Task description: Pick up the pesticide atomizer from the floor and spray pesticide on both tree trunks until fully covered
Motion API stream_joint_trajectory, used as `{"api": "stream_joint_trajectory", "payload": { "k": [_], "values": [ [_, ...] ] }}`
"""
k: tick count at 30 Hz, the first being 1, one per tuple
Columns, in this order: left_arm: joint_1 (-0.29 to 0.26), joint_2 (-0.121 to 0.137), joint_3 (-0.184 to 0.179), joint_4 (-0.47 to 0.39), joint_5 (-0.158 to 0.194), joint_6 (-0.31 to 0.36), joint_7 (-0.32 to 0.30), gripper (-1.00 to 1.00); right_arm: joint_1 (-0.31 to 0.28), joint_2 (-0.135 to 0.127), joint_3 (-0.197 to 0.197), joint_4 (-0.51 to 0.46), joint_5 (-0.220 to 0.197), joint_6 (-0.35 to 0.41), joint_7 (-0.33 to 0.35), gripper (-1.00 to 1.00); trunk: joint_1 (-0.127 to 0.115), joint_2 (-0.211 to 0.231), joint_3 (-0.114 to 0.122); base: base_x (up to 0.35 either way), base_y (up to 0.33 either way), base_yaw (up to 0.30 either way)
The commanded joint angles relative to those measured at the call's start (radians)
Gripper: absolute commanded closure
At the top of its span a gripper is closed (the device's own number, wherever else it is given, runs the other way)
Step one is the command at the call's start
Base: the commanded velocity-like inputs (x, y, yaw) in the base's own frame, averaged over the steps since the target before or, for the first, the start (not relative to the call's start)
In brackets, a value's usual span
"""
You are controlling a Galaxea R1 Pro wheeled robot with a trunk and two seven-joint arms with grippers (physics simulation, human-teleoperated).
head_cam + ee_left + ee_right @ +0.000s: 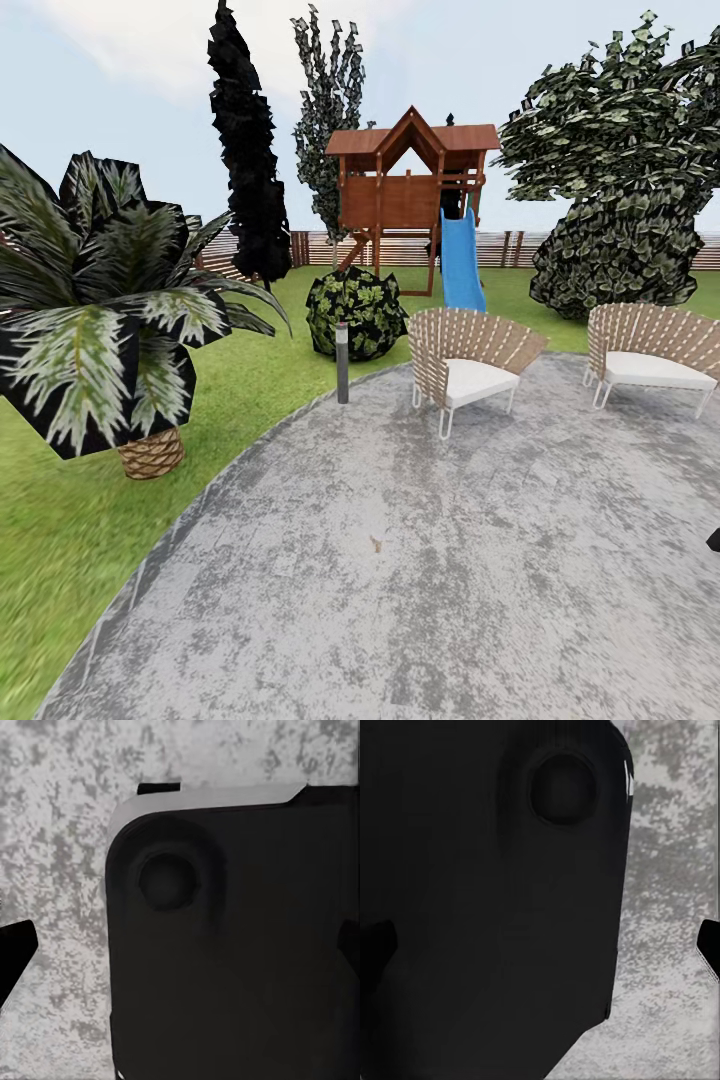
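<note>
Spreading wide ahead of the robot, the garden lawn (250, 370) is running back to a brown slatted fence (520, 248); no atomizer is showing on the paving or the grass, and I cannot pick out either thick bare trunk among the plants in the head view. The robot is standing on a grey mottled paved patio (420, 560); the same grey paving is showing under both arms in the wrist views. The left gripper (180, 945) is hanging over that paving with a dark rounded body panel (232, 945) of the robot close in front of it; its fingertips (16, 945) are sitting at opposite edges of the picture, so the jaws are standing apart with nothing between them. The right gripper (540, 945) is doing likewise beside a similar dark panel (495, 907), its jaws apart and empty. Well ahead of both grippers two woven chairs (470, 365) with white cushions are sitting at the patio's far edge; a short bollard light (342, 362) is standing at its rim, near a round shrub (355, 312). Beyond these a wooden playhouse (410, 180) with a blue slide (460, 262) is standing before the fence; a dark cypress (248, 150) is rising to its left; a short palm (100, 300) is growing on the grass off to the left; a big leafy bush (615, 200) is filling the far right.
</note>
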Motion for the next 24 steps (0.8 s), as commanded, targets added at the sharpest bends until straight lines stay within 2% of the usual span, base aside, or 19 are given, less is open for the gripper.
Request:
{"api": "stream_joint_trajectory", "payload": {
  "k": [1, 2, 3, 7, 10, 15, 24],
  "values": [
    [0.0, 0.0, 0.0, -0.315, 0.0, -0.091, 0.0, -1.0, 0.0, 0.0, 0.001, -0.114, 0.0, -0.001, 0.0, -1.0, 0.0, 0.0, 0.0, 0.0, 0.0, 0.0],
    [-0.001, -0.001, 0.0, -0.402, 0.0, -0.094, 0.0, -1.0, 0.0, -0.001, 0.0, -0.197, 0.0, -0.002, 0.0, -1.0, 0.0, 0.0, 0.0, 0.0, 0.0, 0.0],
    [-0.001, -0.001, 0.0, -0.437, -0.001, -0.095, 0.0, -1.0, 0.0, -0.001, -0.002, -0.225, 0.0, -0.002, 0.0, -1.0, 0.0, 0.0, 0.0, 0.0, 0.0, 0.0],
    [-0.007, -0.001, 0.0, -0.515, -0.001, -0.105, -0.001, -1.0, 0.0, -0.002, -0.005, -0.323, -0.007, -0.045, 0.0, -1.0, 0.0, 0.0, 0.0, 0.0, 0.0, 0.0],
    [-0.04, -0.001, -0.001, -0.538, 0.0, -0.153, -0.004, -1.0, 0.0, -0.004, -0.007, -0.377, -0.01, -0.079, -0.002, -1.0, 0.0, 0.0, 0.0, 0.0, 0.0, 0.0],
    [-0.088, -0.005, -0.001, -0.555, 0.001, -0.199, -0.006, -1.0, 0.0, -0.006, -0.011, -0.4, -0.012, -0.106, -0.005, -1.0, 0.0, 0.0, 0.0, 0.0, 0.0, 0.0],
    [-0.098, -0.004, 0.0, -0.546, 0.006, -0.234, -0.006, -1.0, 0.0, -0.006, -0.011, -0.403, -0.013, -0.14, -0.005, -1.0, 0.0, 0.0, 0.0, 0.0, 0.0, 0.0]
  ]
}}
